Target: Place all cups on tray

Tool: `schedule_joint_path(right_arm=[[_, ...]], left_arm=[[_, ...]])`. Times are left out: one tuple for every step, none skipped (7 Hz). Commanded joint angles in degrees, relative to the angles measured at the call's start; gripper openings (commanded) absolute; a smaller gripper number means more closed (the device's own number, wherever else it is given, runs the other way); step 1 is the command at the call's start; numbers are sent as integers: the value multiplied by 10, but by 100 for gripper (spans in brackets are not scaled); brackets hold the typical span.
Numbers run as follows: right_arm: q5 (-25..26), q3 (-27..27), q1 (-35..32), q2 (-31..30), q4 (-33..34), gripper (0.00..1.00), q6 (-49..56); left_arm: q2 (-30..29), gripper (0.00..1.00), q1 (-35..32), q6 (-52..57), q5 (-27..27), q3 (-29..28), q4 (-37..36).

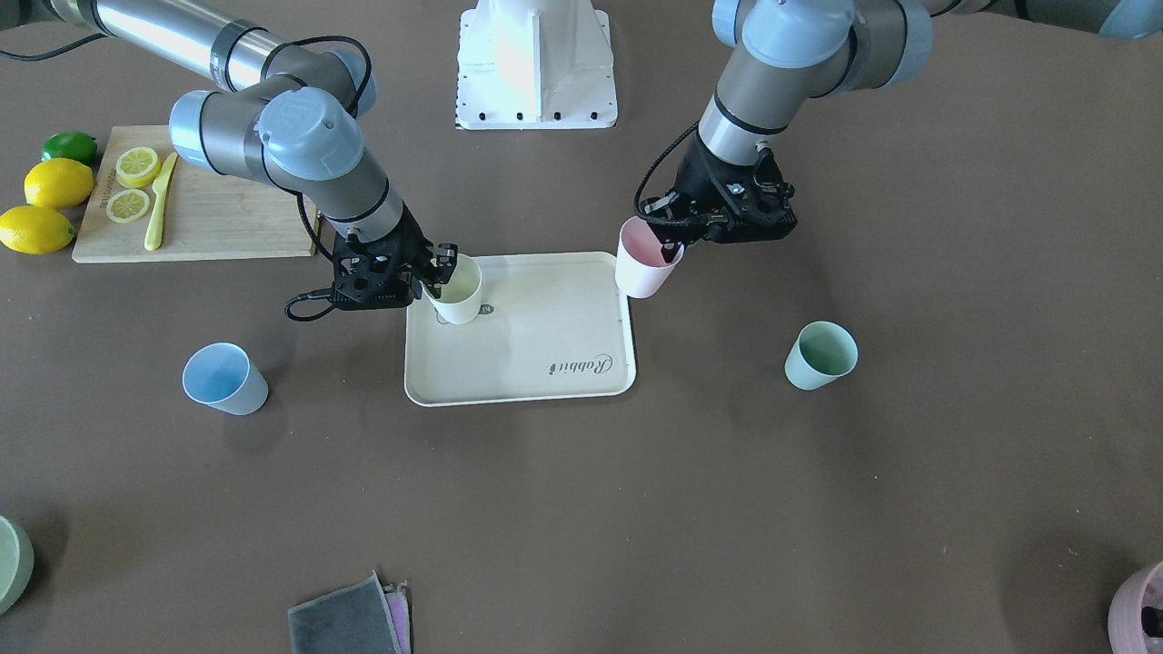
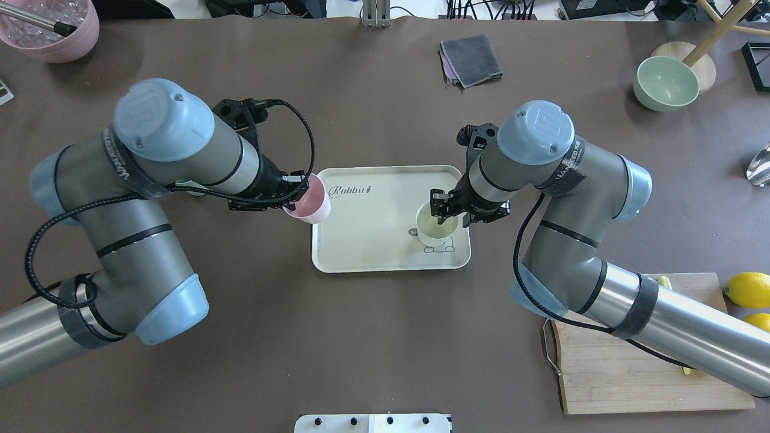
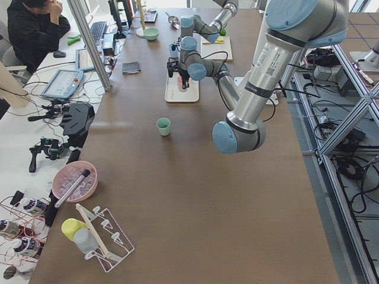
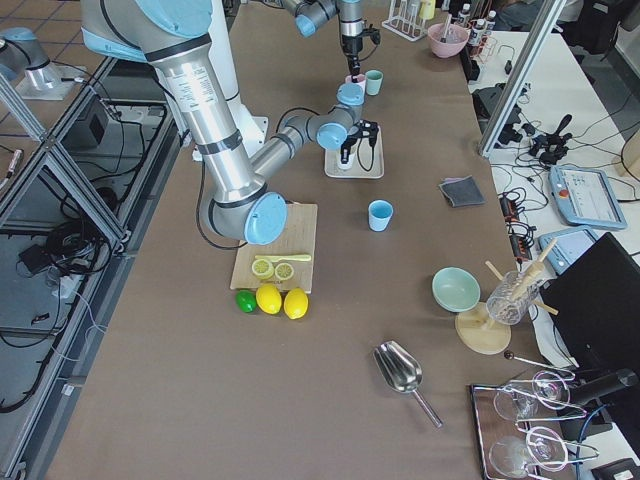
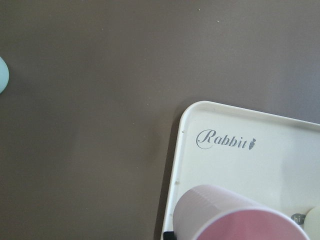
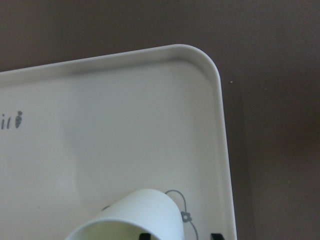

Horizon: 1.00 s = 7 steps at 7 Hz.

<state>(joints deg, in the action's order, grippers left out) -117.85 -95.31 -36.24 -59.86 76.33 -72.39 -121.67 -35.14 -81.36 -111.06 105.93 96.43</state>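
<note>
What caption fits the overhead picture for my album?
Left gripper holds the pink cup at the tray edge; right gripper has let go of the yellow cup on the tray.

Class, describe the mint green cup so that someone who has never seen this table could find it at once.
Start at the cream tray mid-table. On the robot's left side of it, beyond the pink cup held by the left gripper, the mint green cup stands alone on the tabletop. No other cup is green; the only other one on the tabletop, the light blue cup, stands opposite.
</note>
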Motion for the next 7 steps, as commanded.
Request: schedule_joint_path(right_arm=[[-46, -25, -50, 4, 5, 100, -11], [-60, -26, -72, 4, 6, 100, -9], [-63, -28, -92, 2, 14, 100, -5], [-56, -34, -115, -1, 50, 100, 15], [-59, -30, -144, -5, 81, 100, 96], [-62, -28, -170, -6, 118, 100, 160], [-64, -28, -190, -6, 134, 100, 185]], left_arm=[[-23, 0, 51, -21, 48, -22, 0], [-25, 0, 60, -21, 64, -39, 3], [-27, 0, 62, -20, 66, -51, 9], [-45, 0, 64, -20, 67, -72, 8], [-57, 0, 66, -20, 67, -90, 8], [-58, 0, 72, -19, 68, -93, 8], [-57, 0, 81, -15, 83, -99, 9]])
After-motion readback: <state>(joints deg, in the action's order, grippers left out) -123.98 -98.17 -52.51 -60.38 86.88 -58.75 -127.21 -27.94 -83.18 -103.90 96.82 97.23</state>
